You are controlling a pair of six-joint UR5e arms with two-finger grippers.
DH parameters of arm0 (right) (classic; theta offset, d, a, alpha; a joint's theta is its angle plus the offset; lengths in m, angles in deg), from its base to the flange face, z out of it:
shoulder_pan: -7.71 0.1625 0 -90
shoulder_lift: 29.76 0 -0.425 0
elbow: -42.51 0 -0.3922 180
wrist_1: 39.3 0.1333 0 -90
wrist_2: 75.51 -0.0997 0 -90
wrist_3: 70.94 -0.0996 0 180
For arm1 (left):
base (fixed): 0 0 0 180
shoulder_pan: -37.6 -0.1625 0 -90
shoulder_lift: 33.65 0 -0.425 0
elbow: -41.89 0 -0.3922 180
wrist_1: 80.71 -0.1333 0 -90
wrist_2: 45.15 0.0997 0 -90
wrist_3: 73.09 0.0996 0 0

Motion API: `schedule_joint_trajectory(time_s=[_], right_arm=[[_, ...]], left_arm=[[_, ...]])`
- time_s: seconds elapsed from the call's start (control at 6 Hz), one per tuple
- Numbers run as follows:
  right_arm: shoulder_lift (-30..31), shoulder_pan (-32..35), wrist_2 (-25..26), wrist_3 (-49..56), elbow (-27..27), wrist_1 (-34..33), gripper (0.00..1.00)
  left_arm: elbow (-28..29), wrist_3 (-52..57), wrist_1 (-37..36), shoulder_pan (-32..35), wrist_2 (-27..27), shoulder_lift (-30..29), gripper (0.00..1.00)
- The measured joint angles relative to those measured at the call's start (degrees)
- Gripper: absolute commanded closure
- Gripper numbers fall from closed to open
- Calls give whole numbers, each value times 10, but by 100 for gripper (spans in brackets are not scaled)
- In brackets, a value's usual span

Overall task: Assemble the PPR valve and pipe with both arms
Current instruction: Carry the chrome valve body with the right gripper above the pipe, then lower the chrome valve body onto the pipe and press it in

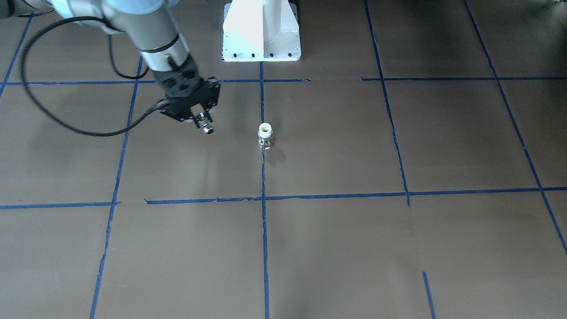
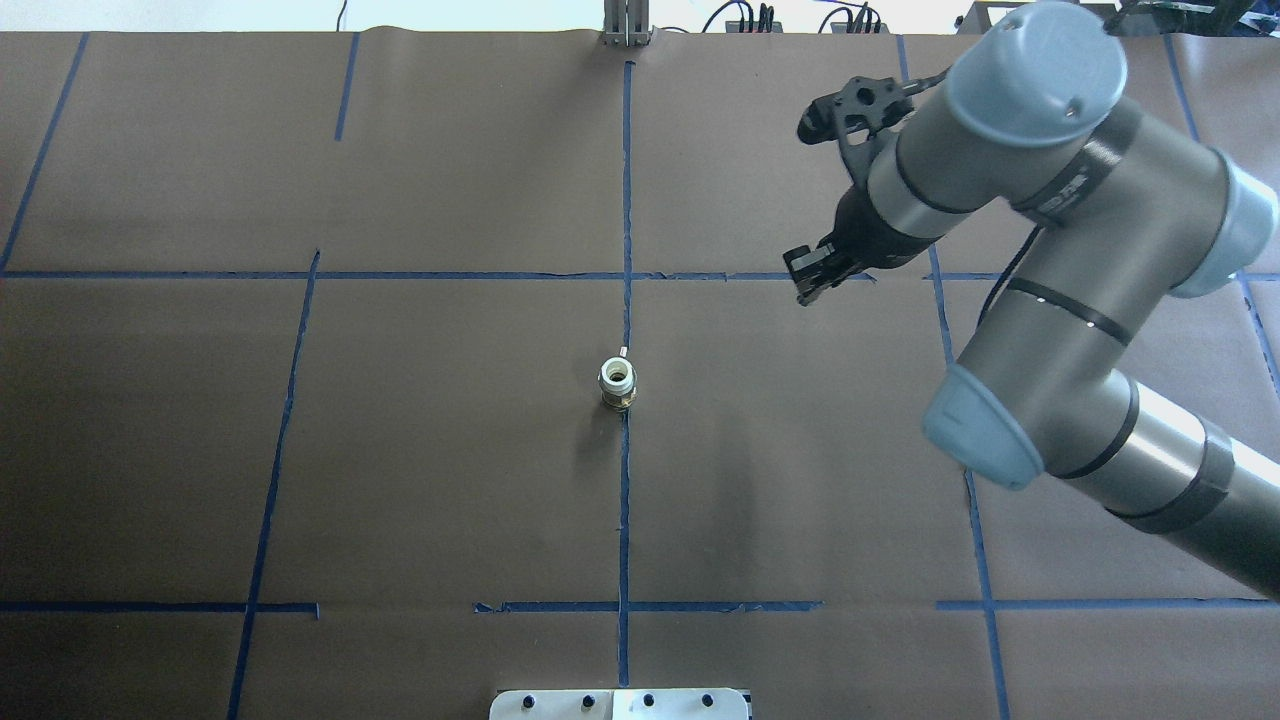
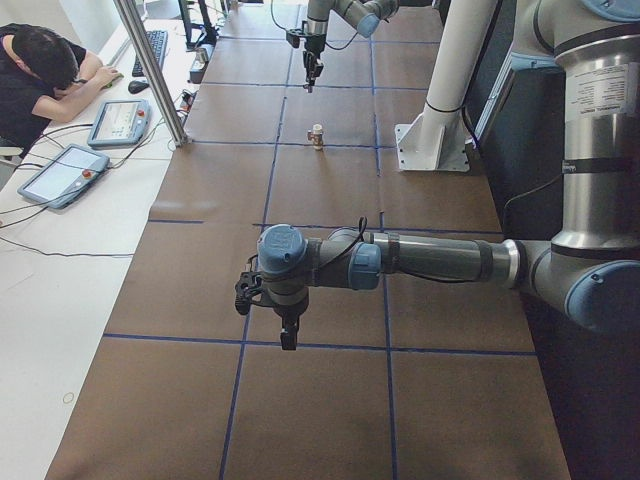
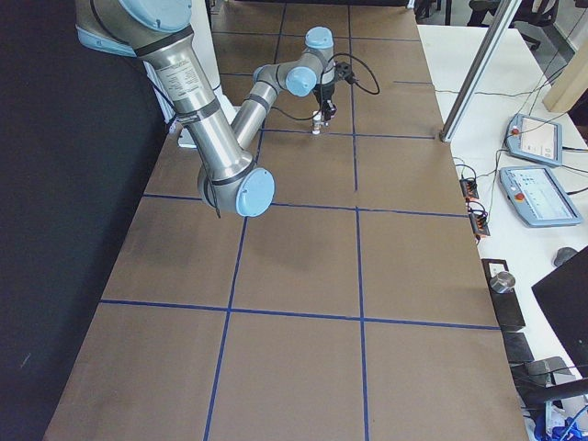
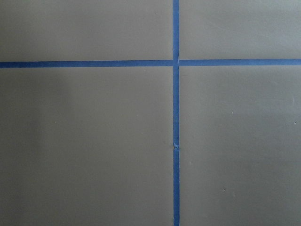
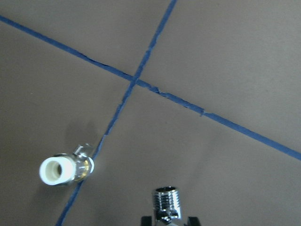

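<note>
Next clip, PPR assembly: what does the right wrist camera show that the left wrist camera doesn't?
Only the right wrist view: the white-ended valve standing on a tape line, and a chrome threaded piece held in the right gripper. Only the left wrist view: a small nick in its tape; no parts or fingers show. Both: the brown table cover and crossing blue tape lines.

Valve [image 1: 265,135]: upright on the table [image 1: 354,248], before the pedestal [image 1: 261,31].
Right gripper [image 1: 204,125]: above the table, right of the valve, fitting [image 6: 167,202] in it.
Left gripper [image 3: 287,335]: well apart, table's left end.
</note>
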Motion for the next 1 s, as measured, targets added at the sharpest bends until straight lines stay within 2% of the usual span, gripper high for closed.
schedule_joint_trajectory(time_s=[0.33,0.5,0.67,1.0], right_arm=[[-82,-54,57,-19,40,-56,100],[-120,-65,75,-23,84,-64,100],[-147,-70,88,-24,122,-66,100],[-160,-74,98,-24,148,-69,100]], left_arm=[[-1,0,0,0,0,0,0],[-1,0,0,0,0,0,0],[-3,0,0,0,0,1,0],[-6,0,0,0,0,1,0]])
